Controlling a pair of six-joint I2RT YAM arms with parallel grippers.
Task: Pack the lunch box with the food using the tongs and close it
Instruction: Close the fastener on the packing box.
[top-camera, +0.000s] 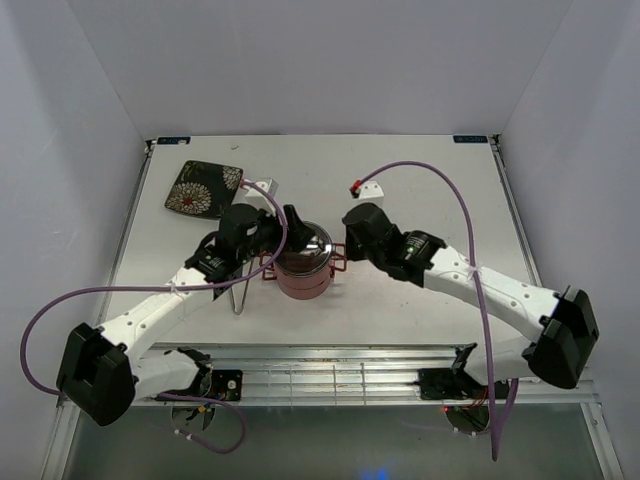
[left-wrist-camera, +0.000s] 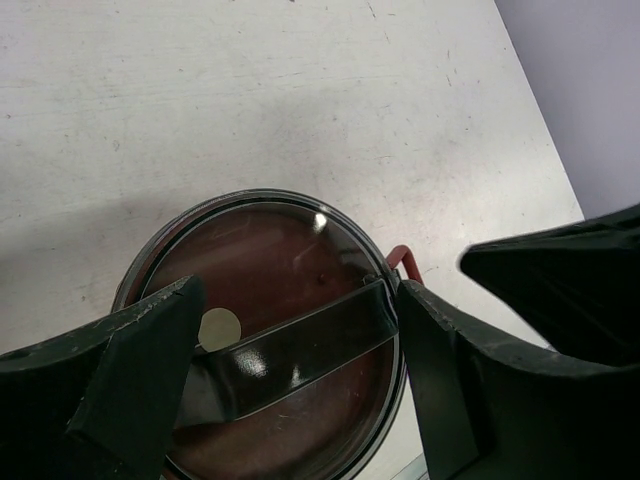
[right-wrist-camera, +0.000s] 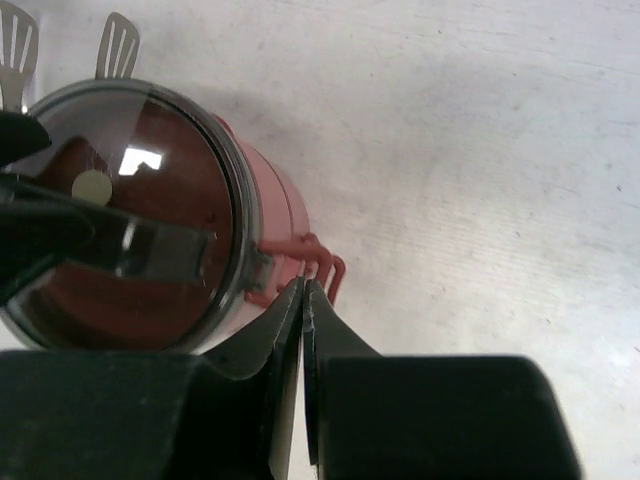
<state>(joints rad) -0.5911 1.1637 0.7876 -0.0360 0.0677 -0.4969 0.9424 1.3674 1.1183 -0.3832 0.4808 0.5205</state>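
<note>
Nearest my bases: the tongs (top-camera: 240, 292) flat on the table (top-camera: 420, 300), just left of the lunch box (top-camera: 301, 272). Their long axis runs near-to-far, joined end toward me. Neither pincer is on them.

Lunch box at table centre, both bowls stacked, top lid (left-wrist-camera: 270, 260) on. No food in sight anywhere outside it, so I judge packing done and only the closing left.

My left pincer (left-wrist-camera: 298, 300) is right over the lid, spread wide and holding nothing. One finger sits on each side of the lid's strap handle (left-wrist-camera: 300, 345). Can't tell if the pads touch the lid.

Key relation: the strap's long axis runs roughly finger to finger, in line with my closing direction and not across it. As I read it, closing now would meet the strap's ends or the lid rim. A pinch on the strap would need a wrist turn first.

My right pincer (right-wrist-camera: 303, 295) is closed on nothing. Its tip is just beside the red side handles (right-wrist-camera: 318, 262) on the box's right, pointing at them; contact unclear. The left is the arm actually on the lid; the right only flanks it.

Farther back: patterned plate (top-camera: 205, 188) far-left, well apart from the box.
</note>
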